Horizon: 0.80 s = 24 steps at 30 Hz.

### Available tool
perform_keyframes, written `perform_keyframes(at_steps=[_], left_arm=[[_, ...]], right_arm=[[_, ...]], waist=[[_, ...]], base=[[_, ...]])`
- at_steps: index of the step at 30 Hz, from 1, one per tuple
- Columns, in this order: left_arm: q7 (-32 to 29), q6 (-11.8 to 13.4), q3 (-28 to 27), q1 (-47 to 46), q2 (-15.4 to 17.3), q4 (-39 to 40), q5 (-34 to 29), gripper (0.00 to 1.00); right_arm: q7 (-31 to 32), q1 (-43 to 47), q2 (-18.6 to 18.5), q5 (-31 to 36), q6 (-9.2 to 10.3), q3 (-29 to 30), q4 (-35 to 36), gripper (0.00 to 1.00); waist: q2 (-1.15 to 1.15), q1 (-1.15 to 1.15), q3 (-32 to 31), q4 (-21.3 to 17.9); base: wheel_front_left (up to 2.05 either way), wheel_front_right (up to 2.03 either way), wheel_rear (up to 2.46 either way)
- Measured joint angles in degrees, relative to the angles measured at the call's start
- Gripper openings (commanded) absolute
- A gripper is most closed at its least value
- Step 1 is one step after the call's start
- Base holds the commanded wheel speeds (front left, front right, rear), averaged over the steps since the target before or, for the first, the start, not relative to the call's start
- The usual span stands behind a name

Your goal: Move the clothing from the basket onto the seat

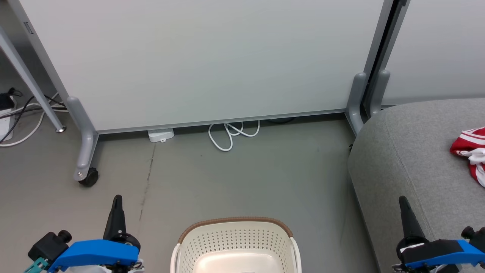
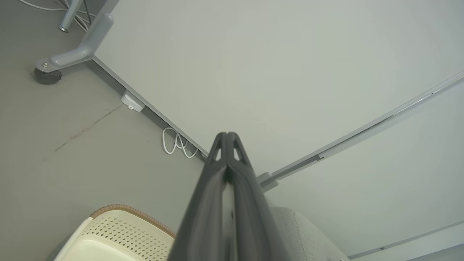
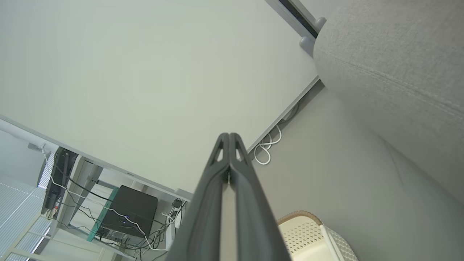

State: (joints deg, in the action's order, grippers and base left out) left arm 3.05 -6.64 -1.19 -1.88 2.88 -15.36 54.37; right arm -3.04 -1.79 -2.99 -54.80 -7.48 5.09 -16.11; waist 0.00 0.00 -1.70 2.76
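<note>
The clothing [image 1: 471, 151] lies on the seat [image 1: 409, 151], and the basket [image 1: 235, 219] beside the seat looks bare (its near part is hidden), so the clenched, empty left pincer [image 1: 116, 203] and right pincer [image 1: 403, 204] might leave a piece behind.

The basket [image 1: 237, 227] runs off the bottom edge of the head view, so only its far end shows. The clothing [image 1: 471, 146] runs off the right edge, and too little of it shows to tell what kind of garment it is. The seat [image 1: 409, 159] is cut by the right and bottom edges too. The white cord [image 1: 231, 136] slips under the panel [image 1: 212, 57], so its ends are hidden. In the left wrist view, the left gripper [image 2: 227, 135] covers part of the basket and seat.
</note>
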Motion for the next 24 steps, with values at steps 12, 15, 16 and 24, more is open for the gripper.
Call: perform_keyframes(at_steps=[12,15,16,24], left_arm=[[-2.0,-0.2,-1.1,-0.8,0.0,0.3,7.8,0.0],[-2.5,-0.2,-1.5,-0.9,0.0,0.3,9.5,0.0],[-2.5,-0.2,-1.5,-0.9,0.0,0.3,10.2,0.0],[-3.6,-0.2,-2.0,-1.6,0.0,0.5,14.8,0.0]], right_arm=[[2.0,-0.7,0.0,-7.7,0.0,0.3,0.4,0.0],[2.4,-1.1,0.0,-9.4,0.0,0.4,0.5,0.0],[2.5,-1.3,0.0,-10.0,0.0,0.4,0.5,0.0],[3.6,-1.6,0.0,-14.6,0.0,0.6,0.7,0.0]], waist=[[0.0,0.0,0.3,-0.4],[0.0,0.0,0.4,-0.6],[0.0,0.0,0.4,-0.6],[0.0,0.0,0.6,-0.9]], base=[[0.0,0.0,0.0],[0.0,0.0,0.0],[0.0,0.0,0.0],[0.0,0.0,0.0]])
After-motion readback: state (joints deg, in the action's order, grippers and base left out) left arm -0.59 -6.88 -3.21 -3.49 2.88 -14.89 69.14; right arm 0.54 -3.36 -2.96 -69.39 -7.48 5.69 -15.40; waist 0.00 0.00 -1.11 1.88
